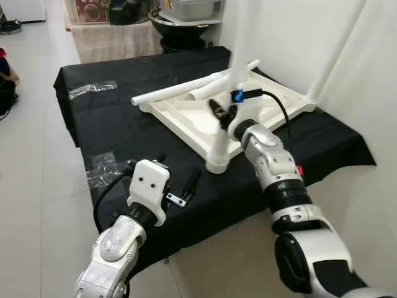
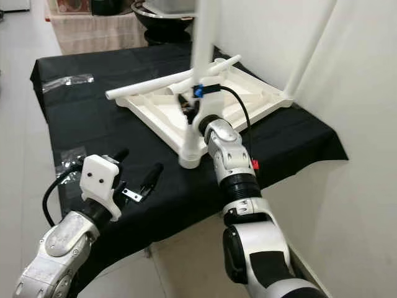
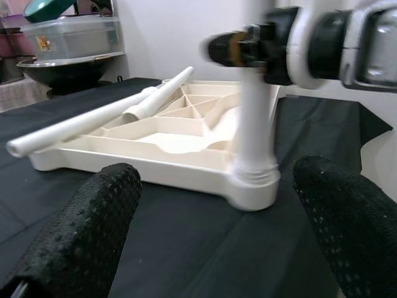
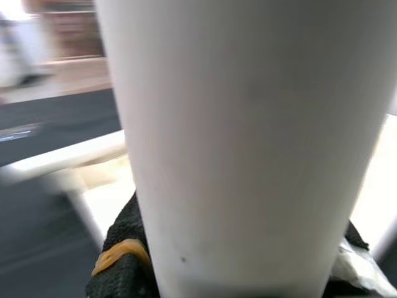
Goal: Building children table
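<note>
The white table top (image 1: 180,121) lies upside down on a black-covered table (image 1: 105,124). A white leg (image 1: 223,139) stands in its near corner socket, and my right gripper (image 1: 223,112) is shut on it a little above the socket. In the right wrist view the leg (image 4: 248,143) is close up, against a black finger (image 4: 124,261). A second leg (image 1: 335,56) stands at the far right corner. Two loose legs (image 1: 180,92) lie across the top. My left gripper (image 1: 177,169) is open, low over the cloth to the left of the near corner, with fingers (image 3: 93,230) clear of the socket.
Clear plastic bags lie on the cloth at the back left (image 1: 93,88) and front left (image 1: 102,167). A white wall (image 1: 372,74) runs close along the right. Behind the table are a black bowl (image 1: 180,25) and storage boxes. Tiled floor (image 1: 31,155) lies to the left.
</note>
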Robot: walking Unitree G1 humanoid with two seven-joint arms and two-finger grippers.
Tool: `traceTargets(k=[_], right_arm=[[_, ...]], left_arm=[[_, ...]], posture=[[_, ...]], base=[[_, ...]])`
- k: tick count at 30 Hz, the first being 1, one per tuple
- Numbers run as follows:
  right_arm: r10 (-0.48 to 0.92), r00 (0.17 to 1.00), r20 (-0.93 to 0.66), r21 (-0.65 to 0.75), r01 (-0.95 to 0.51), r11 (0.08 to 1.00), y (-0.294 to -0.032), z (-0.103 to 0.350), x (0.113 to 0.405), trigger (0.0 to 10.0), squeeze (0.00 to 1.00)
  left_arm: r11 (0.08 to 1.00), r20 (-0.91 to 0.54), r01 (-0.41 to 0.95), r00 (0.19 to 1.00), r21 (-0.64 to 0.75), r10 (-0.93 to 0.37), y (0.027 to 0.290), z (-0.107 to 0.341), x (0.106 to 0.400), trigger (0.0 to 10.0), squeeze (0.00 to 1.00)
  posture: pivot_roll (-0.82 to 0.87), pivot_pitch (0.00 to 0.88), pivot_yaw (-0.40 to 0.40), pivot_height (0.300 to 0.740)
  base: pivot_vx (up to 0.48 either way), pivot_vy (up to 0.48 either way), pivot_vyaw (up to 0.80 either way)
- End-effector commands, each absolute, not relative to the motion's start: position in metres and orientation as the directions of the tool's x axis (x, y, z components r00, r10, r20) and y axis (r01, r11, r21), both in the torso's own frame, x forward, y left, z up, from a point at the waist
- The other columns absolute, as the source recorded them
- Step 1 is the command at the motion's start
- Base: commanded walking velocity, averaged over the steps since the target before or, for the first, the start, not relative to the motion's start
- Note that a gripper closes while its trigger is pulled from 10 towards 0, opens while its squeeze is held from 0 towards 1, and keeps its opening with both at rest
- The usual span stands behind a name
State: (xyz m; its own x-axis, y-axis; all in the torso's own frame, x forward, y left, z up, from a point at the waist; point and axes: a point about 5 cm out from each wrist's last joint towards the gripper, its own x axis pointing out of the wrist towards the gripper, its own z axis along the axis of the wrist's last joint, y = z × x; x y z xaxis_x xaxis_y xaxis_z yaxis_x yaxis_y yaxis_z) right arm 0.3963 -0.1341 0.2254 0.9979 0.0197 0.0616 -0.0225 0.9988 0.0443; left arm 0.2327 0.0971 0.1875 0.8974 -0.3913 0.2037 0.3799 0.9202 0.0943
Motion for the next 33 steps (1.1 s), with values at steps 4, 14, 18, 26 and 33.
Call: traceTargets(k=[4,14,18,26,33], right_arm=[[-0.341,0.939,0.050,0.071,0.337,0.939,-0.160,0.227,0.382,0.0,0.00],[-0.239,0.965,0.111,0.157,0.221,0.963,-0.147,0.247,0.390,10.0,0.00],[-0.222,0.960,0.169,0.119,0.204,0.972,-0.150,0.253,0.389,10.0,1.00],[0.133,0.986,0.102,0.154,-0.148,0.977,-0.152,0.250,0.395,10.0,0.00],[0.852,0.508,0.127,0.107,-0.861,0.498,-0.133,0.241,0.356,10.0,0.00]], left_arm=[[0.918,0.205,0.386,0.895,0.086,-0.395,0.094,0.187,0.234,10.0,0.00],[0.918,0.204,0.388,0.895,0.086,-0.397,0.095,0.187,0.233,10.0,0.00],[0.918,0.204,0.387,0.895,0.086,-0.397,0.095,0.187,0.233,10.0,0.00],[0.920,0.203,0.383,0.897,0.087,-0.392,0.096,0.187,0.235,10.0,0.00],[0.917,0.212,0.388,0.892,0.089,-0.398,0.095,0.189,0.238,10.0,0.00]], posture=[[0.00,0.075,-0.075,0.740],[0.01,0.074,-0.075,0.740],[0.00,0.075,-0.077,0.740],[-0.01,0.082,-0.069,0.740],[0.00,0.081,-0.072,0.740]], base=[[0.000,0.000,0.00],[0.000,0.000,0.00],[0.000,0.000,0.00],[0.000,0.000,0.00],[0.000,0.000,0.00]])
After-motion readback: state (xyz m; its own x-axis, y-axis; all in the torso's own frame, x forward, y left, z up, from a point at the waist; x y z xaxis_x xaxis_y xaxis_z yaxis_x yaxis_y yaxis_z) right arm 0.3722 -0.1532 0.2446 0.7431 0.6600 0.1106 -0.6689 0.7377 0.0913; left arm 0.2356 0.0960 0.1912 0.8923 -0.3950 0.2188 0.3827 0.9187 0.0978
